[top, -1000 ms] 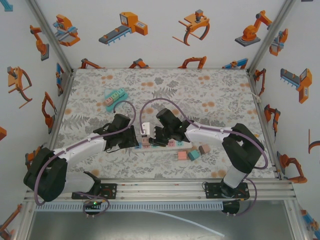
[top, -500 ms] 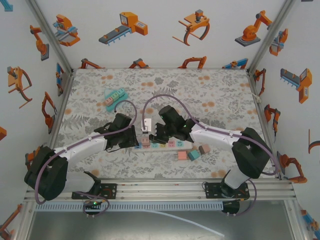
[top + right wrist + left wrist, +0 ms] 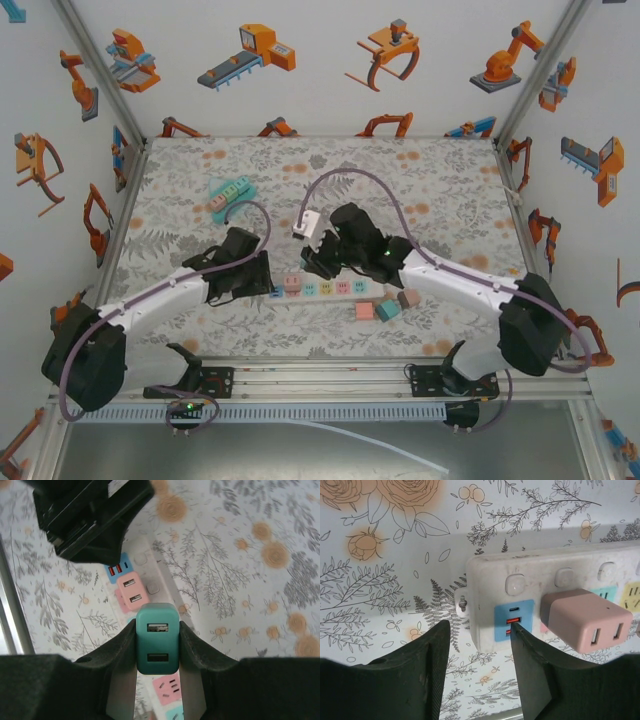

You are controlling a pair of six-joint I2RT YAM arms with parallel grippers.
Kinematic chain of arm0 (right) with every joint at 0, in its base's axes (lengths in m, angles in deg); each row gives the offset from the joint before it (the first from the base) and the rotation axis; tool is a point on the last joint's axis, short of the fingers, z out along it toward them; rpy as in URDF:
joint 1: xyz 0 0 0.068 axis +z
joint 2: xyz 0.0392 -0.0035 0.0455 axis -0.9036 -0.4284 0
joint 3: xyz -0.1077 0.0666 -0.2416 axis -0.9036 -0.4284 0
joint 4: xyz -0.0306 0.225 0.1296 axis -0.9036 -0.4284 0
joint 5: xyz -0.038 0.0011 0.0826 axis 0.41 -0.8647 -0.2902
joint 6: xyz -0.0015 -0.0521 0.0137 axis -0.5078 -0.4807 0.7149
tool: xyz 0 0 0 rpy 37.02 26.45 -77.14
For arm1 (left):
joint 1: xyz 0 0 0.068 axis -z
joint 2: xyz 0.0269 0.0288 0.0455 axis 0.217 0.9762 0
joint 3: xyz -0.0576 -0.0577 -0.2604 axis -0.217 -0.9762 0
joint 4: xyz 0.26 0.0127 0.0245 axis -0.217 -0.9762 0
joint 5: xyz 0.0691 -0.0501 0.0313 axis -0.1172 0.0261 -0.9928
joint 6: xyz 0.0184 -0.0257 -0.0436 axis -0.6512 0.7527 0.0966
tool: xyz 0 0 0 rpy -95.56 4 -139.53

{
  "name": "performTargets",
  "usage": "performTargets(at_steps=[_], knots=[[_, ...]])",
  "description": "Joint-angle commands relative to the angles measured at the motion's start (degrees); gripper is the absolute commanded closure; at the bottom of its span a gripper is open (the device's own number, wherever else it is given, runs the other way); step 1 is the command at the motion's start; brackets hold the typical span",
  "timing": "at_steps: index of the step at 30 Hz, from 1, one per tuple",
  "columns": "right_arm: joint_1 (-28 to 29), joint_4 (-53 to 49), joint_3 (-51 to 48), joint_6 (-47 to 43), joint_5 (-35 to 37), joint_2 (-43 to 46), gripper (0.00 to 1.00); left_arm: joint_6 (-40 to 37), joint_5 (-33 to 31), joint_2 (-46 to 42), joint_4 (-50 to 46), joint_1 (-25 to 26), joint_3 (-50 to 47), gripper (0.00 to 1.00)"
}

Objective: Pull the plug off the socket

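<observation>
Teal plug (image 3: 157,639) is clenched in right claw (image 3: 157,625), lifted clear of the strip (image 3: 560,565). Left claw (image 3: 480,630) is spread, straddling the strip's end. Risks: the plug could be dropped onto the pink plug (image 3: 585,620) if released here, and the strip could be dragged when the left claw is withdrawn.
</observation>
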Motion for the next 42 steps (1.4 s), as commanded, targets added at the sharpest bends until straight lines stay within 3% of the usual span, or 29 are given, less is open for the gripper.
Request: performTargets(at_steps=[1,7,12,16,20,24,28,33,42], knots=[[0.3,-3.1,1.8,18.5,9.9,5.1,0.83,-3.0,-1.0,-2.8,-2.9,0.1,4.2,0.46],[0.3,-8.6,-1.2,38.9,17.3,13.8,0.83,-7.6,0.8,-8.4,-6.1,0.1,7.8,0.45],[0.4,-5.5,-11.2,59.6,24.9,22.9,0.83,-15.2,7.7,-18.2,-3.6,0.1,6.4,0.44],[1.8,-5.7,-17.0,67.8,27.8,26.8,0.82,-23.3,13.4,-25.6,-3.5,0.2,5.7,0.43],[5.5,-5.1,-22.5,76.3,30.5,28.6,0.82,-36.5,25.1,-31.7,-6.3,0.3,6.4,0.36],[9.8,2.2,-29.9,86.6,34.0,28.8,0.82,-48.1,34.7,-35.8,-9.9,0.3,6.1,0.30],[11.7,6.7,-32.4,89.6,35.0,25.4,0.81,-55.1,39.0,-36.1,-13.7,0.4,5.7,0.17],[12.2,11.1,-32.4,90.1,34.9,18.8,0.80,-55.7,40.2,-34.7,-13.9,1.0,5.4,0.02],[12.4,16.4,-32.3,90.5,34.0,10.1,0.73,-56.4,37.3,-34.5,-14.0,1.4,3.6,0.02]])
